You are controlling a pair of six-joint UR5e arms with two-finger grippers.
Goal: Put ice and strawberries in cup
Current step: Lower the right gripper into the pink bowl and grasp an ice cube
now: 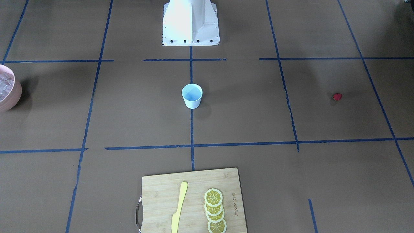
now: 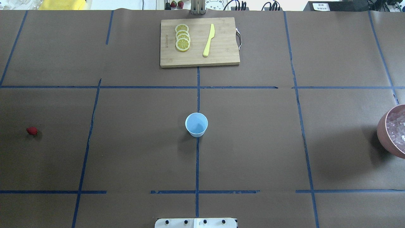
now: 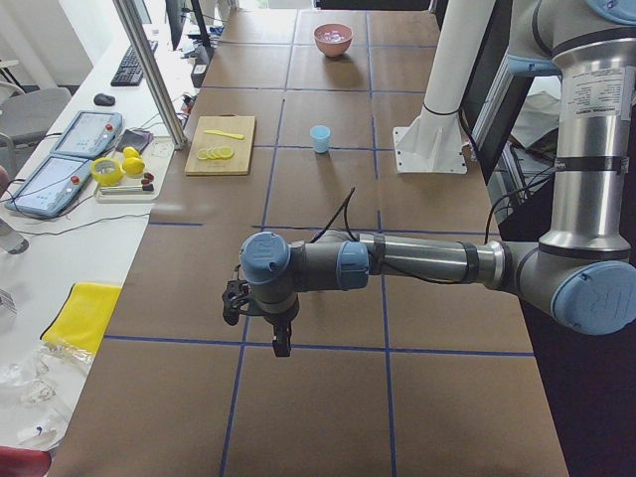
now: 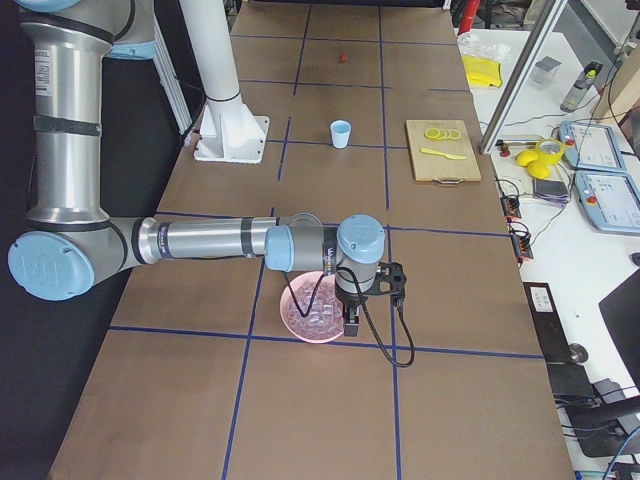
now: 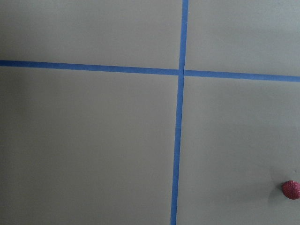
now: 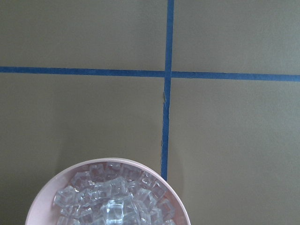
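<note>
The pale blue cup (image 2: 196, 124) stands upright and empty at the table's middle; it also shows in the front view (image 1: 192, 95). The red strawberry (image 2: 32, 130) lies alone on the robot's far left and sits at the lower right of the left wrist view (image 5: 291, 189). The ice (image 6: 112, 201) fills a pink bowl (image 2: 383, 129) on the far right. My left gripper (image 3: 281, 343) hangs above the table near the strawberry. My right gripper (image 4: 350, 320) hangs over the bowl. Both show only in side views, so I cannot tell whether they are open or shut.
A wooden cutting board (image 2: 221, 57) at the far middle edge holds several lemon slices (image 2: 183, 37) and a yellow knife (image 2: 208, 40). The white robot base (image 1: 190, 22) stands at the near middle edge. Blue tape lines cross the brown table.
</note>
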